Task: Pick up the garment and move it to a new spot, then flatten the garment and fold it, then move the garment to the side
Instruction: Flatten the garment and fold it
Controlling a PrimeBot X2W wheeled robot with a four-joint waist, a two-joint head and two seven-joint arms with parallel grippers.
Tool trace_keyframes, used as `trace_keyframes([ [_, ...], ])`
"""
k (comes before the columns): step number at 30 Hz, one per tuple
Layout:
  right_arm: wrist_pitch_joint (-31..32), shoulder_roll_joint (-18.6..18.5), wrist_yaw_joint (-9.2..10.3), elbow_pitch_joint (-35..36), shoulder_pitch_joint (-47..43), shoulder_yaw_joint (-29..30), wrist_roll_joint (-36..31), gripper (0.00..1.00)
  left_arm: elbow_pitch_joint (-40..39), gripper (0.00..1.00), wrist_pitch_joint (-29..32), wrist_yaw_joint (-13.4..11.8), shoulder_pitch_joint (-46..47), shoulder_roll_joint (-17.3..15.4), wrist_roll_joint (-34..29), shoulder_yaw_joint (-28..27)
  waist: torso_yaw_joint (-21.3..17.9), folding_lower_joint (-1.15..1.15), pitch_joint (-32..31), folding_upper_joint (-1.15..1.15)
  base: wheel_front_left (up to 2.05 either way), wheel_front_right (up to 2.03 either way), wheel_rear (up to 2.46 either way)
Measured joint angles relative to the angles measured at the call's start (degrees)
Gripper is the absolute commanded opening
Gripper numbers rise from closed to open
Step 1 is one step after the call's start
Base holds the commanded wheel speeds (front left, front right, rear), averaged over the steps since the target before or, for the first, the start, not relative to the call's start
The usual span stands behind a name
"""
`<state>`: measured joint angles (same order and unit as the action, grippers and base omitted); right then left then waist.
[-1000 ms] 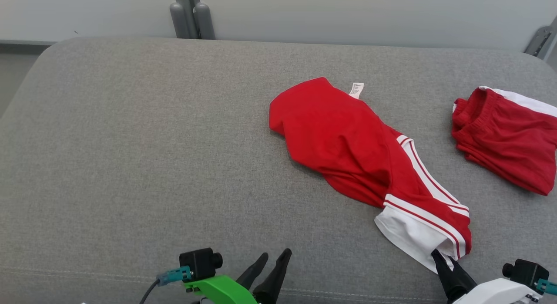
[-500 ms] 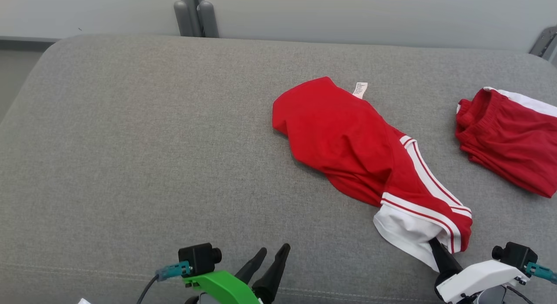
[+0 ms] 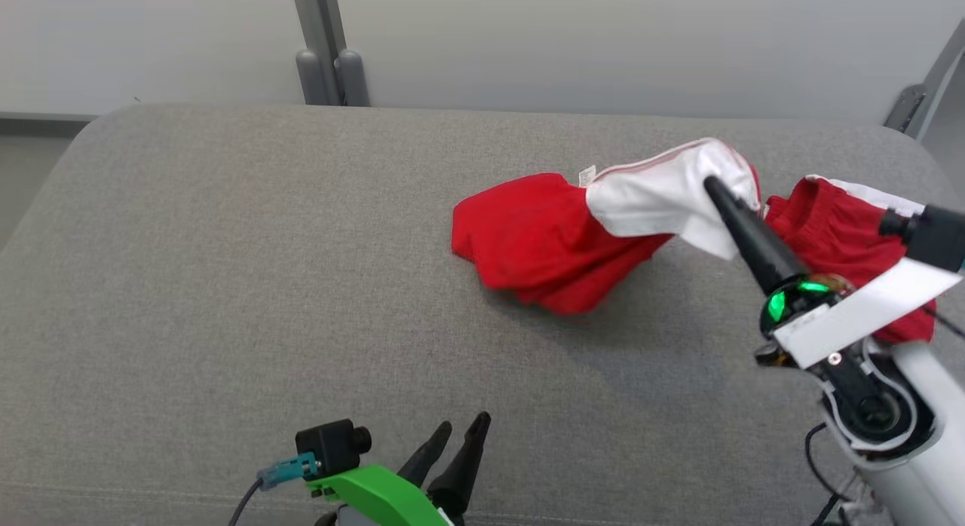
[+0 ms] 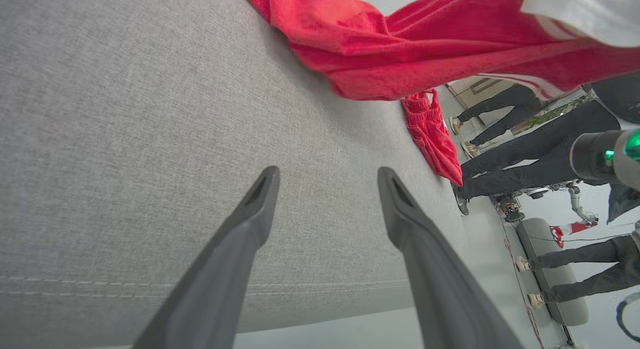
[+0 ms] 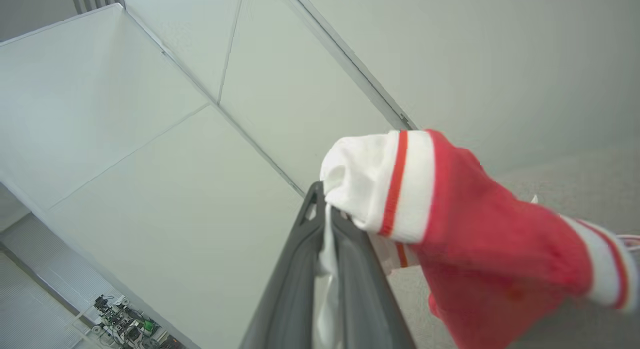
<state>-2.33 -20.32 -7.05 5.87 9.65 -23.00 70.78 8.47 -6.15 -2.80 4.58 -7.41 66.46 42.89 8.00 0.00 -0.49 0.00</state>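
The garment is red with white panels and red-and-white stripes. Its white end is lifted off the grey cushion, and the red part trails down to the surface. My right gripper is shut on that white end, raised at the right. In the right wrist view the fingers pinch white cloth, and the garment hangs to the right. My left gripper stands open and empty at the bottom middle, low over the cushion. In the left wrist view its fingers are spread, and the garment hangs beyond them.
A second red garment lies bunched at the cushion's right edge, partly behind my right arm. A pale wall with a grey post runs behind the cushion. In the left wrist view, people's legs stand beyond the cushion's edge.
My right gripper closed on the garment's white end and lifted it up and away from the front edge. The garment bunched toward the back. The head view shifted. The left gripper stayed put.
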Motion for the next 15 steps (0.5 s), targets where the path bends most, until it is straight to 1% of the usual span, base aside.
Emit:
trace_keyframes([
  [2, 2.15, -2.21, 0.0, 1.57, 2.03, 1.2, 1.18, 0.0, 0.0, 1.0, -0.04, 0.35, 0.0, 0.77, 0.43, 0.09, -0.24, 0.0, -0.75, 0.0, 0.0, 0.0, 0.0],
  [4, 3.82, -4.56, 0.0, 1.86, 3.67, 3.65, 2.2, 0.0, 0.01, 1.0, -0.05, 0.86, 0.03, 1.62, 0.44, 0.53, -0.28, 0.0, -1.46, 0.0, 0.0, 0.0, 0.0],
  [7, 6.49, -6.88, 0.02, 2.35, 6.0, 7.3, 5.41, 0.0, 0.19, 1.0, -0.56, 1.41, 0.08, 2.6, 0.57, 0.92, 0.33, 0.0, -2.15, 0.0, 0.0, 0.0, 0.0],
  [8, 7.61, -7.31, 0.43, 2.64, 7.02, 7.86, 6.44, 0.0, 0.29, 1.0, -0.76, 1.62, 0.08, 2.81, 0.7, 1.08, 0.69, 0.0, -2.3, 0.0, 0.0, 0.0, 0.0],
  [11, 10.72, -7.55, 2.89, 3.08, 10.64, 9.07, 9.58, 0.0, 0.69, 1.0, -1.25, 2.25, 0.11, 3.07, 1.03, 1.35, 2.06, 0.0, -2.64, 0.0, 0.0, 0.0, 0.0],
  [15, 14.05, -7.59, 6.86, 3.15, 15.74, 10.05, 12.41, 0.0, 1.72, 1.0, -1.74, 2.89, 0.14, 3.38, 1.32, 2.0, 4.26, 0.0, -3.12, 0.0, 0.0, 0.0, 0.0],
])
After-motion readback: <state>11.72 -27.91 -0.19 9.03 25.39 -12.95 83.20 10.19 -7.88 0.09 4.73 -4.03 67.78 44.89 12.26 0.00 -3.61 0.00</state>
